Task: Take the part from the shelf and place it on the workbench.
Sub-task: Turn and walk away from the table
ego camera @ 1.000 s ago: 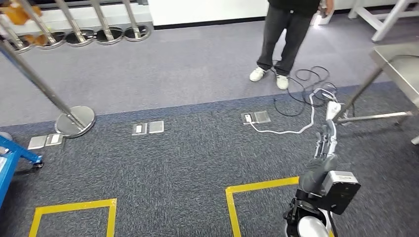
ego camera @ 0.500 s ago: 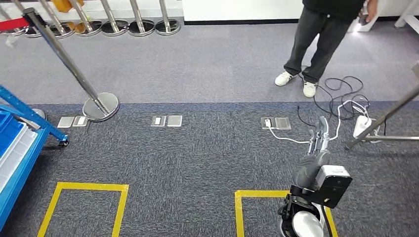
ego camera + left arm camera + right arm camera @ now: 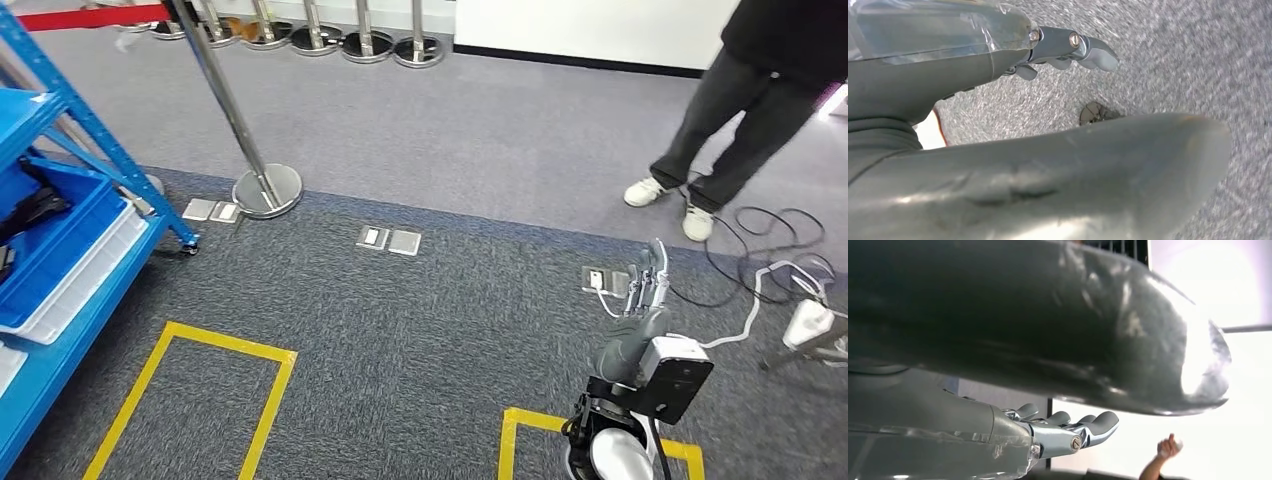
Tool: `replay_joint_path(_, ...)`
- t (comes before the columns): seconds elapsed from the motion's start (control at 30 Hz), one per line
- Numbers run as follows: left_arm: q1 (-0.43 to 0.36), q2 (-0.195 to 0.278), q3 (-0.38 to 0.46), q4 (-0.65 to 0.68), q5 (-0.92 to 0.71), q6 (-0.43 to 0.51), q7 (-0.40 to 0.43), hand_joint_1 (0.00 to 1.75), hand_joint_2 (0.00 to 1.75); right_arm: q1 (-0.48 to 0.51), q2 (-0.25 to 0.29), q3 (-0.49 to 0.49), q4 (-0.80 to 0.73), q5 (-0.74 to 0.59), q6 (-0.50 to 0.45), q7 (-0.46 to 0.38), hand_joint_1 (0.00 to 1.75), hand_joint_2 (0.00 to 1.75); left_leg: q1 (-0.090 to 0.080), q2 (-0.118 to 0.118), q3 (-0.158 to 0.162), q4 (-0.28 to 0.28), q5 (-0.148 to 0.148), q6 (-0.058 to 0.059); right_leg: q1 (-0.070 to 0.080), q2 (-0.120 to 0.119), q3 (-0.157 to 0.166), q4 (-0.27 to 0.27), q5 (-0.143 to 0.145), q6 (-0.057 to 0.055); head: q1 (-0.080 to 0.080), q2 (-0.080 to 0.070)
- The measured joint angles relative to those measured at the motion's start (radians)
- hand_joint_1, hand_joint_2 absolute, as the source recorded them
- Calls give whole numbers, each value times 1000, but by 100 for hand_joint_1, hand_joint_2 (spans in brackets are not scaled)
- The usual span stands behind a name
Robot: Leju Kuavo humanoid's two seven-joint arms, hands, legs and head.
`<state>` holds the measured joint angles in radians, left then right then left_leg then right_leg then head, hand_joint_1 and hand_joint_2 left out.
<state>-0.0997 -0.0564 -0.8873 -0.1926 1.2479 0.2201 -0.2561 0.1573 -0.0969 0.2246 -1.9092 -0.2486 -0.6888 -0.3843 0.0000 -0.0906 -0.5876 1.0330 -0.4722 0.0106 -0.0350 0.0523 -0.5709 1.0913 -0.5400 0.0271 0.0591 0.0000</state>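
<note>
A blue shelf [image 3: 62,108] stands at the left edge of the head view. On it sits a blue bin [image 3: 75,235] holding dark parts [image 3: 35,208]; I cannot make out their shape. My right hand [image 3: 646,285] is raised over the carpet far to the right of the shelf, fingers straight and apart, holding nothing. The right wrist view shows that hand [image 3: 1023,340] with its fingers [image 3: 1088,427] stretched out and empty. My left hand [image 3: 948,65] hangs above grey carpet, its fingers [image 3: 1083,45] extended with nothing in them.
A steel stanchion with a round base [image 3: 266,190] stands near the shelf, a red rope above it. A person [image 3: 745,100] stands at the back right beside loose cables [image 3: 770,250]. Floor sockets [image 3: 390,240] and yellow tape squares [image 3: 200,345] mark the carpet.
The whole view has swung left: the shelf has come in at the left and the steel workbench has left the right side. My right hand stays raised and empty.
</note>
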Motion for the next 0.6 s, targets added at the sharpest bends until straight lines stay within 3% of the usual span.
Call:
replay_joint_path(0.07, -1, 1, 0, 1, 1, -2, 1, 0, 0, 3, 0, 0, 1, 1, -1, 1, 0, 0, 2, -23, -15, 16, -4, -13, -2, 37, 9, -27, -1, -5, -1, 0)
replay_joint_path(0.13, 1, 2, 0, 1, 1, -4, 1, 0, 0, 5, 0, 0, 1, 4, -2, 2, 0, 0, 5, -44, -25, 20, -1, -23, 0, 22, 7, -27, 0, -20, -4, 0)
replay_joint_path(0.2, 4, 2, 0, 1, 0, -8, 1, 0, 0, 6, 1, -1, 1, 10, -2, 2, 0, 0, 4, -16, -36, 47, -15, -30, 0, -4, 12, -32, 3, -31, -10, 0)
replay_joint_path(0.27, 2, 3, 0, 1, -2, -11, 0, 0, 0, 11, 1, -1, 0, 14, -2, 1, 0, 0, 2, 49, -82, 147, -66, -37, 5, -33, 17, -35, 2, -39, -21, 0)
replay_joint_path(0.3, 1, 3, 0, 1, -3, -12, 0, 0, 0, 15, 2, -2, 0, 16, -3, 1, 0, 0, 2, 70, -115, 215, -96, -40, 9, -50, 18, -35, 0, -42, -24, 0)
replay_joint_path(0.33, 0, 3, 0, 1, -4, -13, 0, 0, 0, 19, 2, -2, 0, 17, -3, 1, 0, 0, 3, 79, -146, 275, -118, -41, 13, -66, 19, -35, -2, -45, -25, 0)
replay_joint_path(0.37, 1, 3, 0, 1, -4, -14, 0, 0, 0, 22, 2, -3, 0, 18, -1, 1, 0, 0, 4, 82, -161, 304, -121, -39, 16, -81, 20, -35, -4, -47, -25, 0)
replay_joint_path(0.4, 2, 3, 0, 1, -5, -14, 0, 0, 0, 25, 3, -5, 0, 21, 4, 1, 0, 0, 3, 84, -157, 295, -107, -35, 18, -95, 23, -35, -7, -49, -25, 0)
replay_joint_path(0.43, 3, 3, 0, 1, -5, -15, 0, 0, 0, 27, 5, -6, 0, 25, 12, 1, 0, 0, 0, 88, -132, 247, -75, -29, 20, -108, 27, -35, -11, -50, -25, 0)
replay_joint_path(0.5, 3, 4, 0, 1, -4, -15, 0, 0, 0, 31, 9, -9, 0, 33, 31, 1, 0, 0, -14, 123, -60, 106, -18, -11, 23, -131, 39, -37, -20, -49, -24, 0)
replay_joint_path(0.57, 1, 5, 0, 1, -2, -15, 0, 0, 0, 33, 14, -14, 0, 37, 44, 1, 0, 0, -29, 153, -24, 30, -3, 2, 23, -150, 47, -41, -25, -45, -25, 0)
replay_joint_path(0.6, 1, 6, 0, 2, -2, -15, -2, 0, 0, 34, 16, -16, 0, 38, 48, 2, 0, 0, -34, 152, -22, 24, -6, 6, 23, -160, 50, -45, -26, -42, -25, 0)
